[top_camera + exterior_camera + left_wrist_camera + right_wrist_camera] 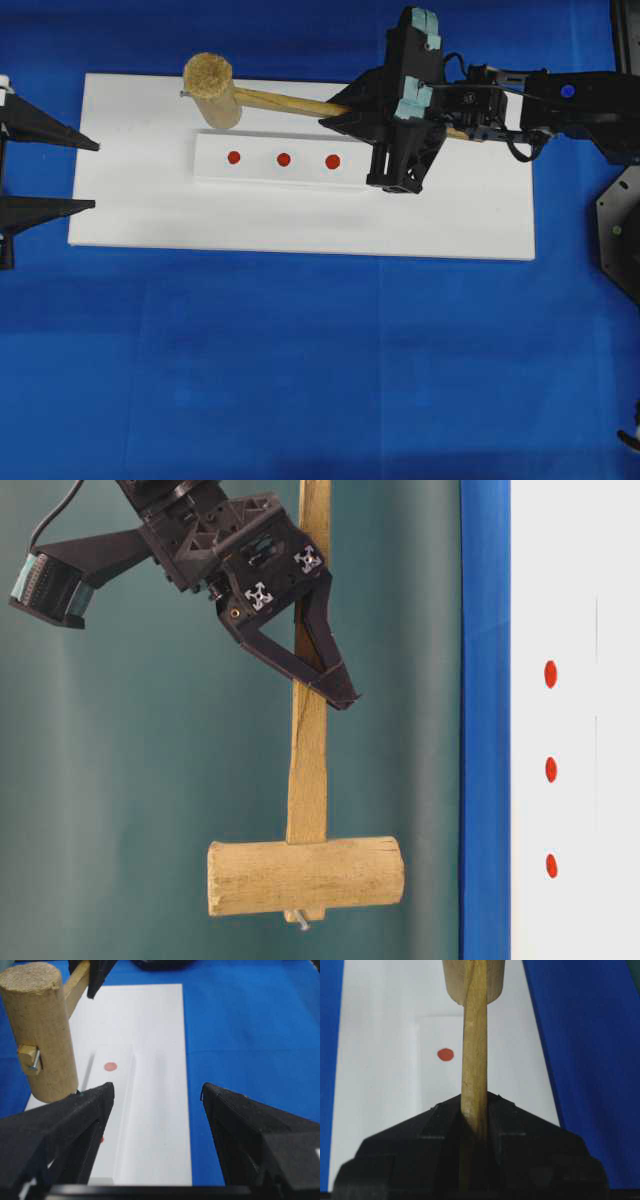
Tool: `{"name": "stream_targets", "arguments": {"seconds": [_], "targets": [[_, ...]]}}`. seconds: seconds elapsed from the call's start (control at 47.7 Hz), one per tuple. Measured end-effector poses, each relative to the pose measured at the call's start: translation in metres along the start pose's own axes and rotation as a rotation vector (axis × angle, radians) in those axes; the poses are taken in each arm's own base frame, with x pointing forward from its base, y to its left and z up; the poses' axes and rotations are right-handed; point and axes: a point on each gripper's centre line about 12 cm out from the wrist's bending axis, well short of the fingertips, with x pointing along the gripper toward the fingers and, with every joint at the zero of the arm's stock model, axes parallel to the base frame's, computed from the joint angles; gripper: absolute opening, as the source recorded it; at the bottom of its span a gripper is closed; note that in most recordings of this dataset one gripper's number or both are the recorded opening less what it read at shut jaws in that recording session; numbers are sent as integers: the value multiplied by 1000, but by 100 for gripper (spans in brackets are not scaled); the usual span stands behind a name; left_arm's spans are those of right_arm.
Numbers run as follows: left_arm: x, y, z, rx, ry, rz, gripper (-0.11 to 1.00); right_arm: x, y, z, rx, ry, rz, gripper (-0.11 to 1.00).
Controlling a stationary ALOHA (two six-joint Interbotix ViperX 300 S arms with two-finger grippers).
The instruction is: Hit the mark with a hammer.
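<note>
Our right gripper is clenched on the handle of the hammer, which hangs above the bench with its head over the upper left of the white board, off behind the strip. The mark, the middle red dot, sits above and slightly left of centre in the overhead view, so we judge the head should swing sideways over that dot before dropping squarely. Our left gripper waits released at the left edge, well apart.
</note>
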Motion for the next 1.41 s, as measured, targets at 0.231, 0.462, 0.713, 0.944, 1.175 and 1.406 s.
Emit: {"name": "stream_targets", "arguments": {"seconds": [0.231, 0.462, 0.713, 0.944, 1.175, 1.406], "targets": [[0, 0, 0, 0, 0, 0, 67, 0, 1, 0, -1, -4, 2, 2], [0, 0, 0, 0, 2, 0, 67, 20, 8, -31, 7, 59, 22, 2], [0, 0, 0, 0, 2, 0, 68, 41, 9, -77, 66, 180, 15, 2], [0, 0, 0, -1, 1, -2, 67, 38, 9, -73, 67, 161, 17, 2], [0, 0, 1, -2, -2, 0, 67, 8, 11, -41, 50, 40, 33, 2], [0, 0, -1, 0, 3, 0, 67, -44, 10, -27, 38, -64, 44, 2]]}}
